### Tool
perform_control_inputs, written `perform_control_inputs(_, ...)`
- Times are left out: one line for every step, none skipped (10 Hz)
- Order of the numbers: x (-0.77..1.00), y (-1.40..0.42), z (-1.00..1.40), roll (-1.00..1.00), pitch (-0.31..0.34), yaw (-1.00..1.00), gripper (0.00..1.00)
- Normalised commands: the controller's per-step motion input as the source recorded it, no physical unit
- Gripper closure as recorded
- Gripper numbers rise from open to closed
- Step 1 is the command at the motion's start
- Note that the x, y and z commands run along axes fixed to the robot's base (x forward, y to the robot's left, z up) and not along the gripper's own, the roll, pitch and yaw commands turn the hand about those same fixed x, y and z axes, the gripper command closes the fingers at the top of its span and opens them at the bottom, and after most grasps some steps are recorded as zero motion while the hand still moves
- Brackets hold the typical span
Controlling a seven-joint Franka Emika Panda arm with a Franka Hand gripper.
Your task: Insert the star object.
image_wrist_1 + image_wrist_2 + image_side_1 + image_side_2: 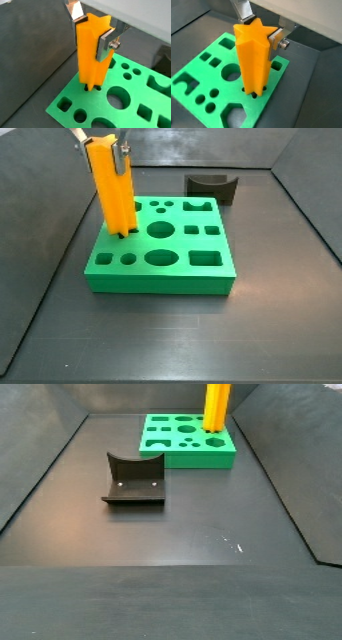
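Dark grey bench (160, 343) carries a green block (167, 268) with shaped holes and, well apart, a dark notched block (134, 481). Orange star peg (110, 190) stands upright, its lower tip at a star-shaped hole near the block's edge. Hand (92, 31) grips the peg near its top. Judged stiff, light and ridged; hold on opposite flanks.

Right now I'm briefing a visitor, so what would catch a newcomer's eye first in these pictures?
The bright orange star object stands upright, gripped near its top by the gripper, its lower end at a star-shaped hole in the green block near one edge. Apart from them, a dark grey block with a curved notch sits on the dark floor.
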Motion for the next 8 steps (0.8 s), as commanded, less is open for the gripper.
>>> perform_control_inputs(0.00, -0.03, 0.07, -0.16, -0.061, -0.92, 1.00)
perform_control_inputs(0.00, 0.00, -0.19, -0.09, 0.000, -1.00, 1.00)
perform_control_inputs(0.00, 0.00, -0.39, -0.12, 0.000, -0.97, 1.00)
perform_control_inputs(-0.10, 0.01, -0.38, -0.10, 0.000, -0.84, 1.00)
perform_control_inputs(-0.10, 0.12, -0.11, -0.15, 0.000, -0.53, 1.00)
perform_control_inputs(-0.07, 0.21, -0.03, -0.10, 0.000, -0.45, 1.00)
perform_control_inputs(-0.01, 0.21, -0.07, 0.00, 0.009, -0.37, 1.00)
perform_control_inputs(0.00, 0.15, -0.10, 0.00, 0.027, -0.29, 1.00)
